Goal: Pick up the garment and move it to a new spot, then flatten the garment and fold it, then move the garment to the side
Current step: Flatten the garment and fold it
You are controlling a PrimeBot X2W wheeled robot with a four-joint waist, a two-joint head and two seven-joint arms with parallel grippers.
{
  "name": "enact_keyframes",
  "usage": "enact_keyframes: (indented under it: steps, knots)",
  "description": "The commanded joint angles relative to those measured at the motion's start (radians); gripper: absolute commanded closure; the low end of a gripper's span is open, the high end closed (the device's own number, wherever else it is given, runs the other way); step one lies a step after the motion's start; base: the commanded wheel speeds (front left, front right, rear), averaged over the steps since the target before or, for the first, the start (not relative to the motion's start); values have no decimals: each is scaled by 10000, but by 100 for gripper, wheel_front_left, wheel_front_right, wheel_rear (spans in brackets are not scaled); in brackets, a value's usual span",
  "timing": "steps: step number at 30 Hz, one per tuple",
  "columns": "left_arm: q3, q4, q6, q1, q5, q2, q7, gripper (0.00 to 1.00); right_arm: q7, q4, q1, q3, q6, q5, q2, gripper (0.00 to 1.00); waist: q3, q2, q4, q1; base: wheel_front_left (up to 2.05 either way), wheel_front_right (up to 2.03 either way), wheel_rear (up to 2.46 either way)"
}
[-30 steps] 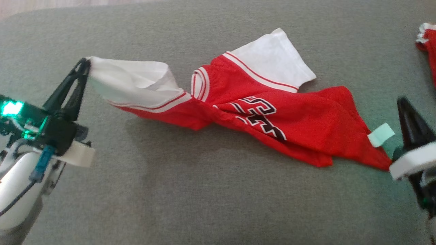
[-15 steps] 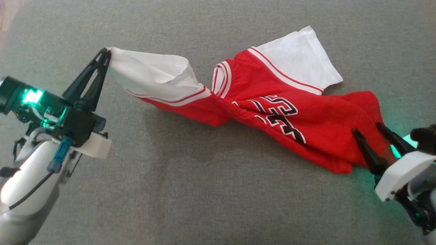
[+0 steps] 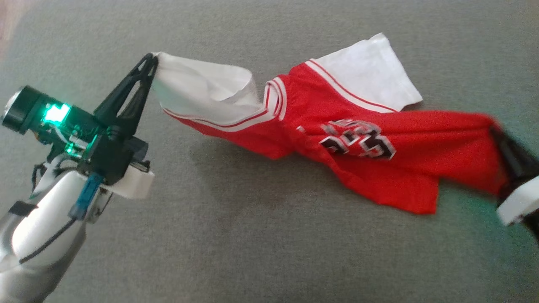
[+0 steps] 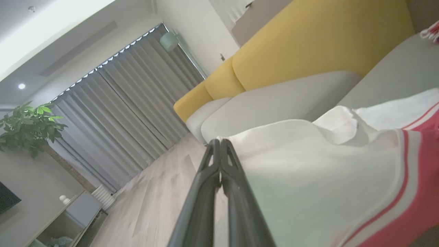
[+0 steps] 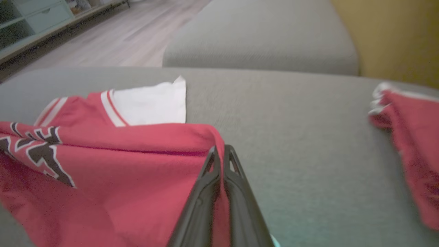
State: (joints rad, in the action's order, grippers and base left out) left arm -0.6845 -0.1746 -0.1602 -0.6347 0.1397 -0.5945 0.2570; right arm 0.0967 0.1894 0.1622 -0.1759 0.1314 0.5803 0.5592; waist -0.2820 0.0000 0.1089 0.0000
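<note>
- The left gripper (image 3: 150,57) had its jaws pinching the white sleeve of the red garment (image 3: 370,126), lifting it.
- The right gripper (image 3: 494,131) had its jaws pinching the red hem at the right.
- The garment stretched between them over the grey sofa seat (image 3: 252,244).

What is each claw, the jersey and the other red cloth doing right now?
Jersey: twisted, stretched between both grippers, unfolded.
Left gripper: shut on the jersey's white sleeve, holding it up.
Right gripper: shut on the jersey's red edge.
Other red cloth: crumpled on the grey cushion, untouched.
</note>
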Motion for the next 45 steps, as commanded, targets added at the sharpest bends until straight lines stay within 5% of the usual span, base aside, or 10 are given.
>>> enact_keyframes:
  steps: [1, 11, 16, 22, 28, 29, 30, 33, 37, 45]
  knots:
    - [507, 489, -121, -313, -64, -474, 43, 100, -220, -539, -17, 293, -7, -39, 520, 100, 176, 0, -184, 0, 0, 0, 0]
    - [1071, 3129, -528, 243, -5, -1132, 46, 100, 180, -3294, 105, 3571, -7, -1211, 1281, 100, 855, 0, -832, 0, 0, 0, 0]
    - [952, 4093, -288, -47, 119, -985, -20, 100, 850, -3639, 964, 4045, -7, -1578, 1634, 100, 828, 0, -691, 0, 0, 0, 0]
    - [348, 4355, 260, -751, 114, -381, -255, 100, 1402, -2381, 2981, 2129, -7, -2053, 1758, 100, 288, 0, -206, 0, 0, 0, 0]
    - [-254, 3013, 623, -1422, -122, 386, -125, 100, 463, 1320, 5582, -403, -7, -2567, 434, 100, -563, 0, 540, 0, 0, 0, 0]
    - [-283, 2802, 638, -1459, -121, 459, -95, 100, 177, 1879, 5847, -555, -7, -2612, 196, 75, -636, 0, 614, 0, 0, 0, 0]
    - [-303, 2592, 652, -1488, -108, 527, -67, 100, -123, 2393, 6067, -679, -7, -2669, 6, 0, -689, 0, 685, 0, 0, 0, 0]
    - [-289, 1843, 626, -1554, -132, 648, 9, 100, -1614, 3665, 6418, -889, -7, -2863, -447, 0, -738, 0, 798, 0, 0, 0, 0]
    - [-89, 1299, 457, -1406, -146, 485, 38, 100, -2751, 3745, 5805, -1258, -7, -2956, -498, 0, -617, 0, 511, 0, 0, 0, 0]
    - [438, 1188, 134, -956, -328, -207, 45, 100, -3336, 1335, 2660, -1375, -7, -2901, -444, 0, -352, 0, -390, 0, 0, 0, 0]
